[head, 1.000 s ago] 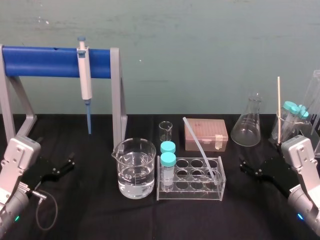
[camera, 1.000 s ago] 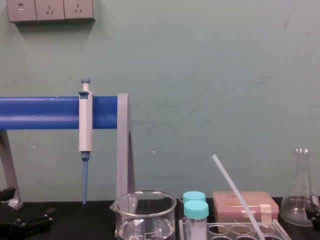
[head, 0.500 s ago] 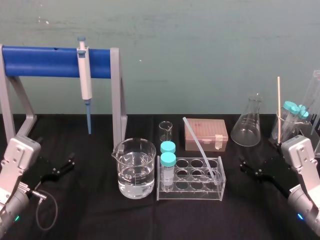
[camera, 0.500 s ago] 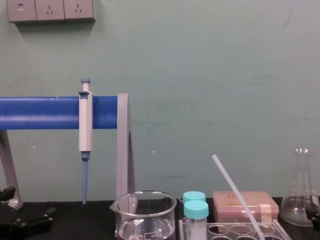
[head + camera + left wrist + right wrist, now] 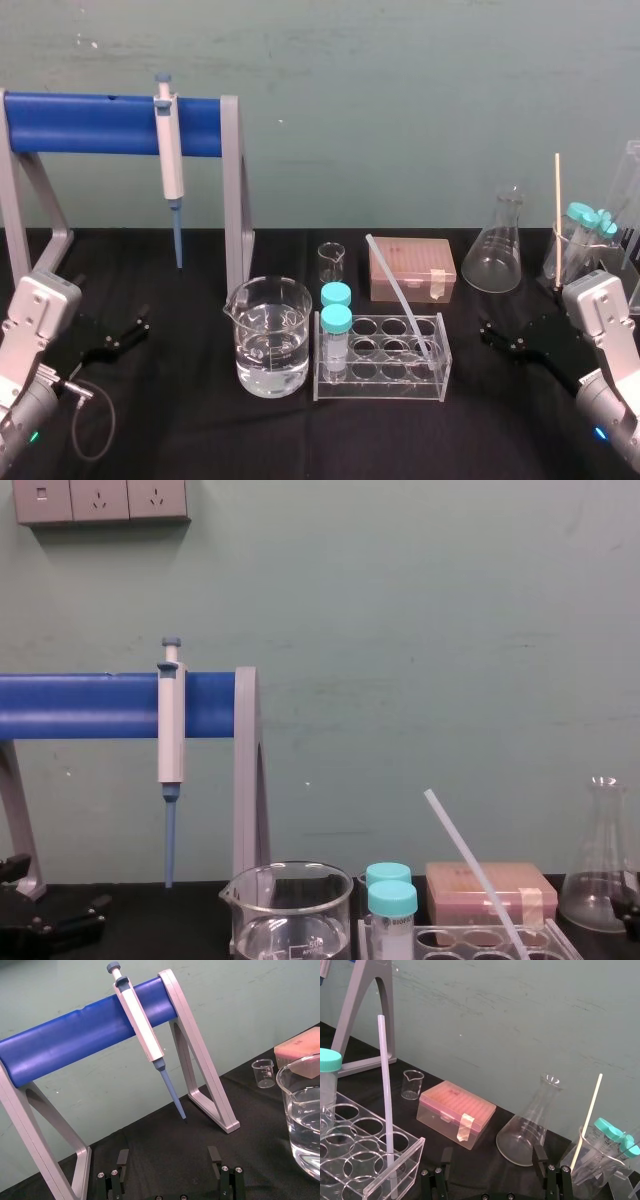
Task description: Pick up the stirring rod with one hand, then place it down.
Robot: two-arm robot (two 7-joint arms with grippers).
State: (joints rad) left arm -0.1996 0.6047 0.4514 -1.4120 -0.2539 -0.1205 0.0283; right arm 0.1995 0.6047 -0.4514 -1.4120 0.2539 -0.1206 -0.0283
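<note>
The stirring rod [image 5: 398,295] leans in the right end of the clear rack [image 5: 380,385] on the worktop [image 5: 300,430] — left gripper [image 5: 128,330] and right gripper [image 5: 493,335] sit low at either side, well apart from it, fingers spread

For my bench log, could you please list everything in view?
tube rack: 1, clear, centre
stirring rod: 1, translucent white, leaning in tube rack
capped tubes: 2, teal caps, in rack
large beaker: 1, clear, left of rack
small beaker: 1, clear, behind rack
tip box: 1, pink, behind rack
conical flask: 1, clear, right rear
stand: 1, blue-grey, left rear
pipette: 1, white-blue, on stand
beaker of tubes: 1, clear, far right
left gripper: 1, black, left, open
right gripper: 1, black, right, open
</note>
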